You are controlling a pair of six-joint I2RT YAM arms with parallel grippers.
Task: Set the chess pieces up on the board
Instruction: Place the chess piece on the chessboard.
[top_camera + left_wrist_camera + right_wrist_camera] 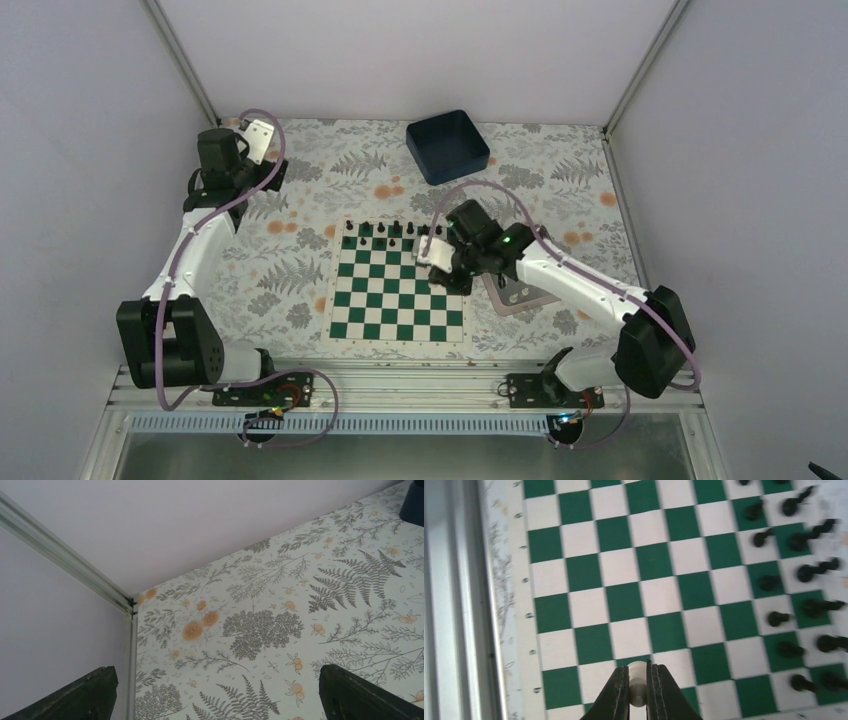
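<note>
Right gripper (639, 674) is pinching a white chess piece (638, 682) above the board (624, 600).
Border marks are showing too blurred to read; black pieces (769, 582) are lining the far rows; left gripper (217, 675) is hanging wide open, empty.

near rows of the board (392, 300) open, black pieces (385, 234) crowd its far rows, blue bin (447, 146) well beyond
</note>
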